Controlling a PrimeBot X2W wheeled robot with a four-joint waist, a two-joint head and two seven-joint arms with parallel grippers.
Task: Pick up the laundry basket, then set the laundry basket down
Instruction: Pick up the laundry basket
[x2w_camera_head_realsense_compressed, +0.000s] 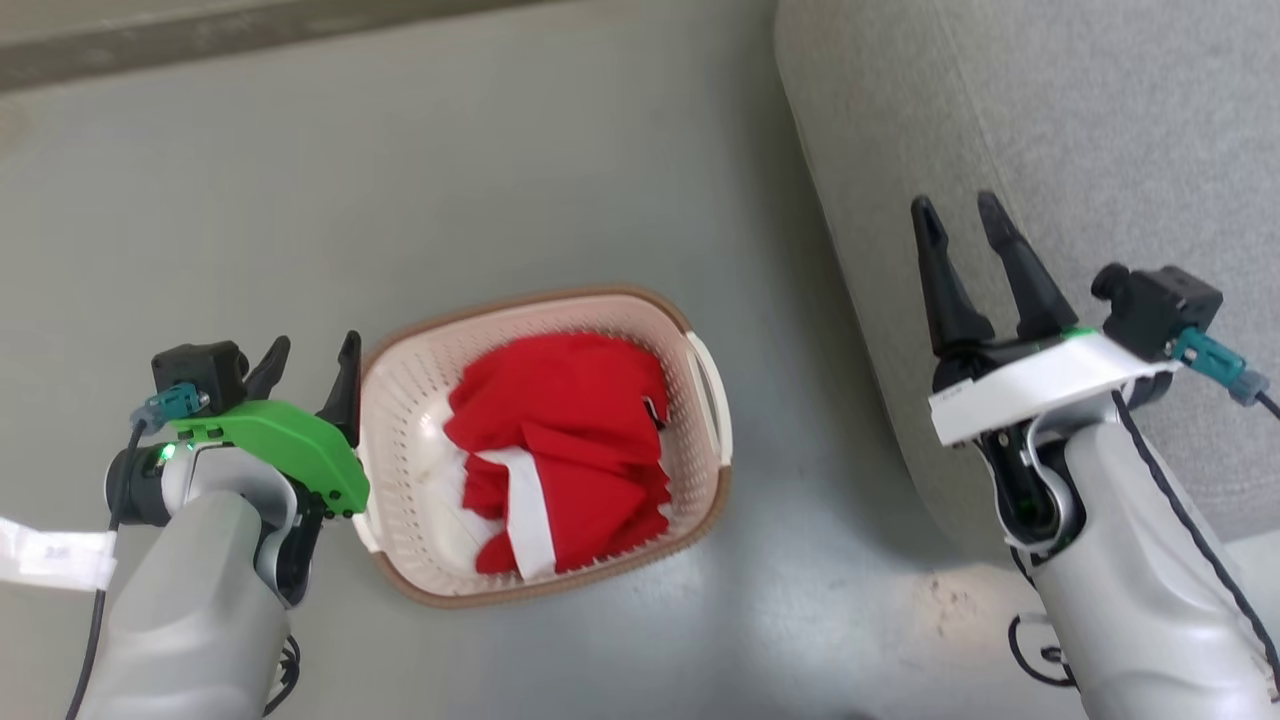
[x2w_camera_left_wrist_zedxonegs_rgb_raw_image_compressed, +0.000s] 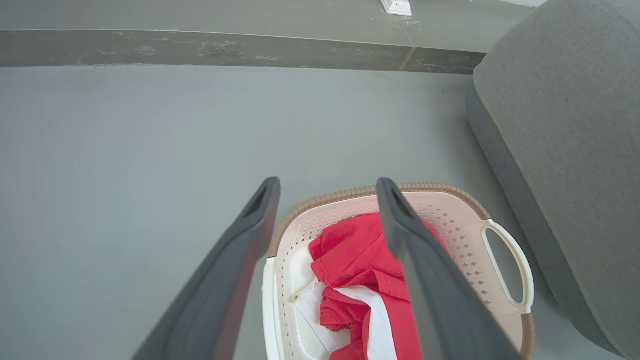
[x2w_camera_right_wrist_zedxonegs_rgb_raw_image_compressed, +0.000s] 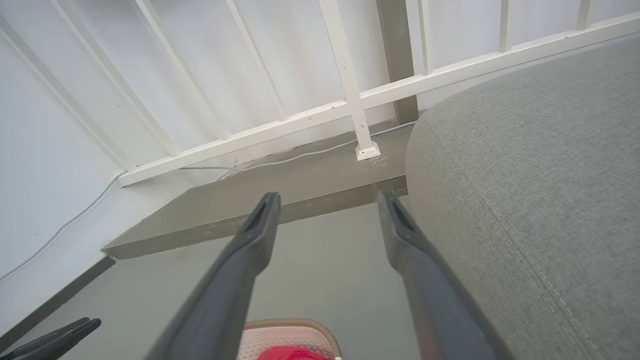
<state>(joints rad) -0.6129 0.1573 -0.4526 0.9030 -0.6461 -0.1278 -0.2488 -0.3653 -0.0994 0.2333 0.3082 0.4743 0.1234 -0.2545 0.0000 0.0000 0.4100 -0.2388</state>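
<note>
The laundry basket (x2w_camera_head_realsense_compressed: 400, 440) stands on the grey floor, cream and perforated with a brown rim. In it lies a red garment (x2w_camera_head_realsense_compressed: 560, 440) with white parts. My left gripper (x2w_camera_head_realsense_compressed: 315, 345) is open at the basket's left end, and its right finger overlaps the rim there. In the left wrist view the left gripper (x2w_camera_left_wrist_zedxonegs_rgb_raw_image_compressed: 327, 182) straddles the basket's near rim (x2w_camera_left_wrist_zedxonegs_rgb_raw_image_compressed: 350, 192) with nothing held, and the far white handle (x2w_camera_left_wrist_zedxonegs_rgb_raw_image_compressed: 520, 260) shows. My right gripper (x2w_camera_head_realsense_compressed: 958, 210) is open and apart from the basket, in front of the grey sofa. In the right wrist view the right gripper (x2w_camera_right_wrist_zedxonegs_rgb_raw_image_compressed: 328, 196) holds nothing, with the basket (x2w_camera_right_wrist_zedxonegs_rgb_raw_image_compressed: 295, 337) low between its fingers.
A grey upholstered sofa (x2w_camera_head_realsense_compressed: 1050, 150) runs along the right, close to the basket's right handle (x2w_camera_head_realsense_compressed: 712, 390). A low step (x2w_camera_left_wrist_zedxonegs_rgb_raw_image_compressed: 200, 47) crosses the floor beyond, with a white railing (x2w_camera_right_wrist_zedxonegs_rgb_raw_image_compressed: 350, 100) and wall behind it. Open floor (x2w_camera_head_realsense_compressed: 400, 180) lies ahead and to the left.
</note>
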